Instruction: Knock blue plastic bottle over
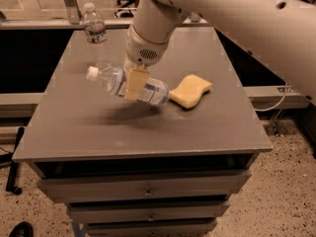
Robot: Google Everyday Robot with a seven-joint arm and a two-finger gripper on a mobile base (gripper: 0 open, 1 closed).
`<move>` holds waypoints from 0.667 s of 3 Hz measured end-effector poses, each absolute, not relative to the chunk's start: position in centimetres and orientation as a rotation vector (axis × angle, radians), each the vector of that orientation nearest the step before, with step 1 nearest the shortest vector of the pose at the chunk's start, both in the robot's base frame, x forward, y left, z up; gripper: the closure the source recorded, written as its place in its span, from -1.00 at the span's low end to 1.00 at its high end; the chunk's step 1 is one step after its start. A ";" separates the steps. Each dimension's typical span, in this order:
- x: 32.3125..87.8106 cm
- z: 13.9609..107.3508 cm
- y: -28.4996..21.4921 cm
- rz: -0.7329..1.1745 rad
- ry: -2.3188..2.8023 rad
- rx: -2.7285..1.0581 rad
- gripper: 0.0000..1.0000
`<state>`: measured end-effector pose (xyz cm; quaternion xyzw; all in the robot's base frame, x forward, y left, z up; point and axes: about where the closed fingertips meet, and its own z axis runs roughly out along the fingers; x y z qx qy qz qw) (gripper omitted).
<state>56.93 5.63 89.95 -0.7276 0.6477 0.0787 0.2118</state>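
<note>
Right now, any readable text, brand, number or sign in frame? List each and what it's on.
None can be read.
Label on the blue plastic bottle, tilted in the jaws of the gripper over the middle of the table: pale blue and white, print too blurred to read.
Label on the upright bottle at the back left: red and white, too blurred to read.
Yellow sponge, drawers: no markings visible.
</note>
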 end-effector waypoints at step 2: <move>56.4 87.4 8.0 0.242 1.825 -2.031 -0.42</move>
